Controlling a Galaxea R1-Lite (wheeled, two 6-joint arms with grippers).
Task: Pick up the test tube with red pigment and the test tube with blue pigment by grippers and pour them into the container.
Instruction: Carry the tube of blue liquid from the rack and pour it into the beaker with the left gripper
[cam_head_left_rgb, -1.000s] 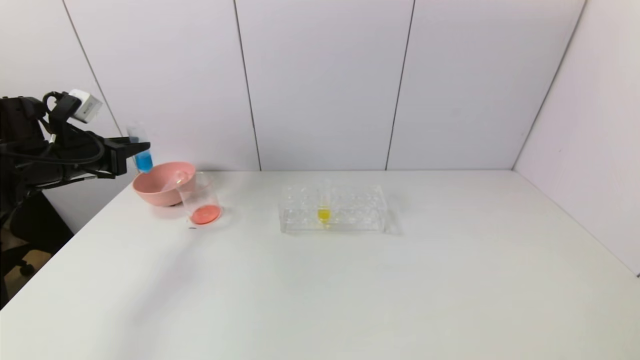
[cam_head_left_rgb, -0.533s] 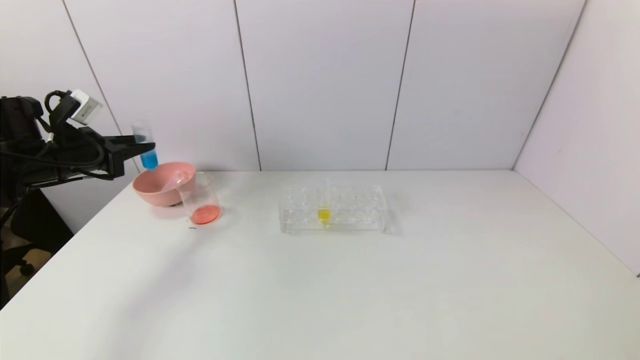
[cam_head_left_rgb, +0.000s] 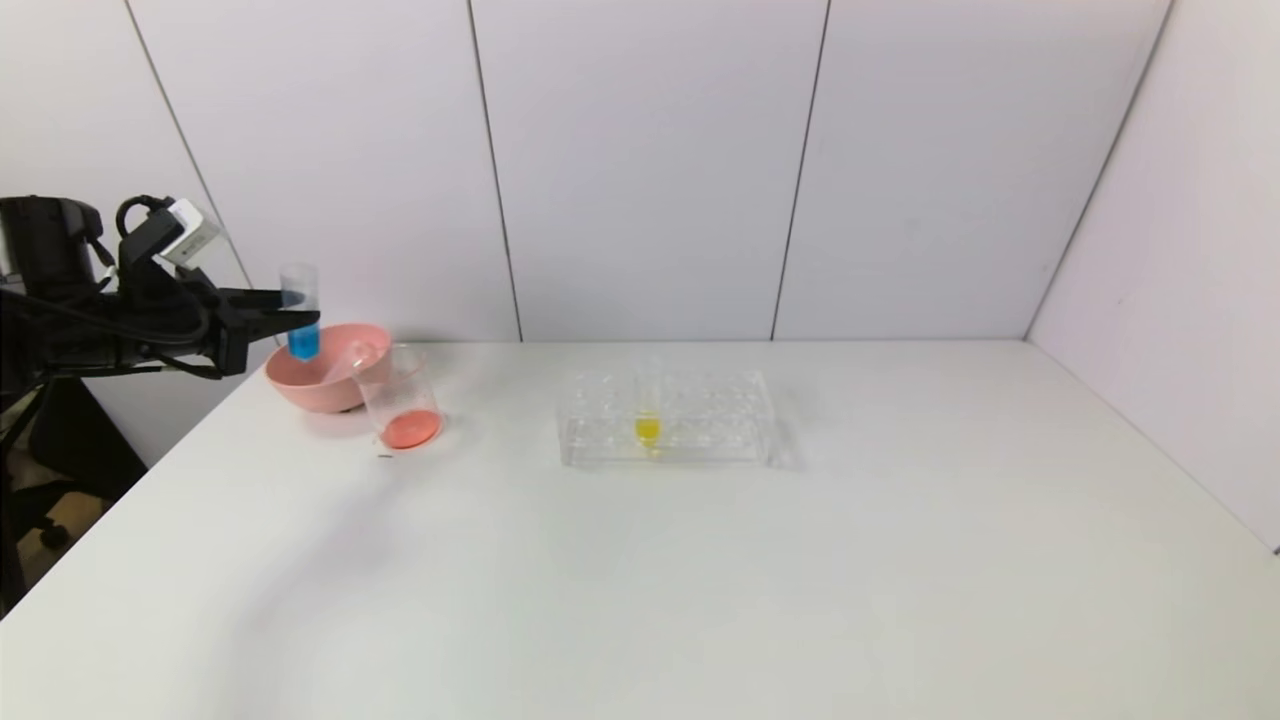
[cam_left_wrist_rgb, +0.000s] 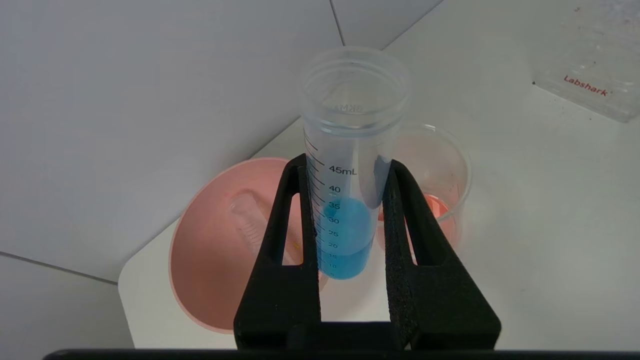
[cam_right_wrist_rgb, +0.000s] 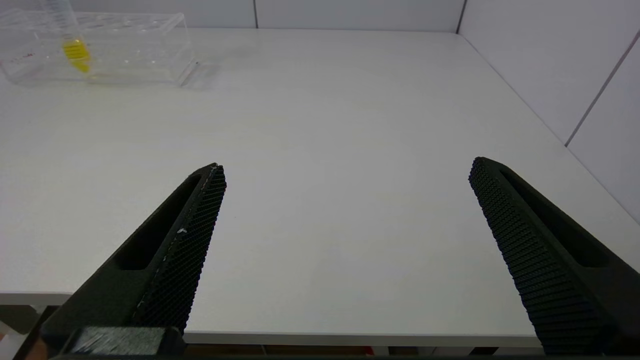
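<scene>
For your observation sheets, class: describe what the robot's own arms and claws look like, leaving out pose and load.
The left claw is matt black, with two long tapering fingers, each slotted lengthwise with a rough inner pad. Behind it, the head view shows a black arm with looping black cables and a small white-grey camera box. The right claw matches: black, pointed fingers with a fine grid texture.

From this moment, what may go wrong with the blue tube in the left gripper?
1. The test tube with blue pigment hangs in front of the pink bowl, not over the container; tilting now would likely spill blue outside the container.
2. The container is narrow and already holds red liquid; a fast pour might splash.
3. The left gripper pinches the smooth tube at two sides only, so it might slip when tilted.
</scene>
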